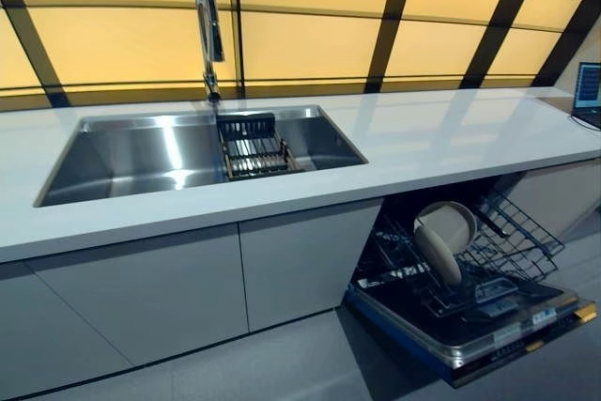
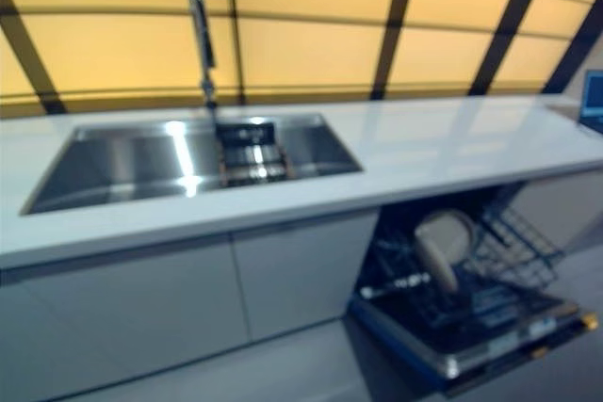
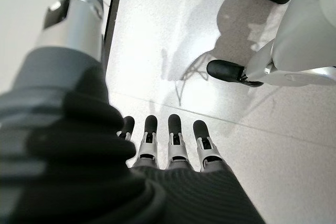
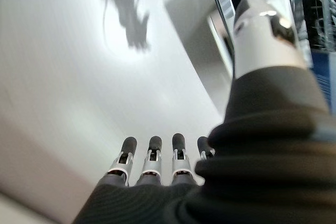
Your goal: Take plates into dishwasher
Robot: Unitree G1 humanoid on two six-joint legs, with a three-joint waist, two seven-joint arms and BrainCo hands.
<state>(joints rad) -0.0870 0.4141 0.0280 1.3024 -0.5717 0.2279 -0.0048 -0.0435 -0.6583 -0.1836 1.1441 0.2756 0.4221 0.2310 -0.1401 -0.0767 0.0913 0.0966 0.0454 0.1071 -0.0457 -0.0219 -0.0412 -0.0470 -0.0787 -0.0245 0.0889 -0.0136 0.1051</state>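
Left eye view: I see two plates [image 1: 443, 237] standing upright in the lower rack [image 1: 470, 265] of the open dishwasher [image 1: 488, 326], right of the sink [image 1: 188, 152].
Both wrist views show my left hand [image 3: 173, 150] and right hand [image 4: 152, 166] with straight, relaxed fingers, holding nothing, over bare floor [image 3: 210, 66].

Two pale round plates [image 1: 443, 237] on edge in the pulled-out lower rack [image 1: 488, 260], open dishwasher [image 1: 470, 326] under the counter
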